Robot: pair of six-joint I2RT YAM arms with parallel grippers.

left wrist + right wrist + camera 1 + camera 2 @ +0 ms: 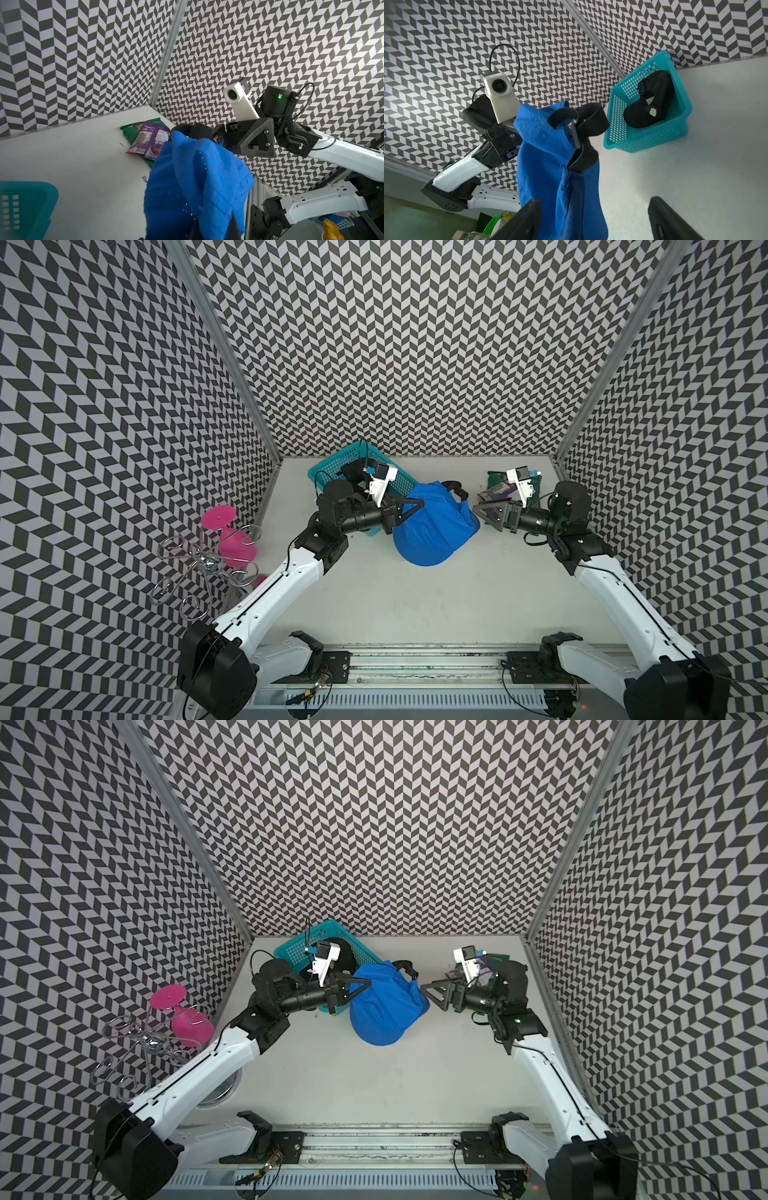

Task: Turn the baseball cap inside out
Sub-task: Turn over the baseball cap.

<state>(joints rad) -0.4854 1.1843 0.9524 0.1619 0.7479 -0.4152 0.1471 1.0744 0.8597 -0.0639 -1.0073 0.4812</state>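
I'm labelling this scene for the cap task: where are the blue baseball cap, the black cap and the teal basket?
blue baseball cap (432, 526): a top view, on its crown.
black cap (662, 87): right wrist view, on its black fabric.
teal basket (643, 136): right wrist view, on its mesh side wall.

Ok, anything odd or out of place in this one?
Mainly the blue cap: it is bunched up in the left gripper, its black strap ends undone and curling apart. The teal basket sits skewed to the back wall.
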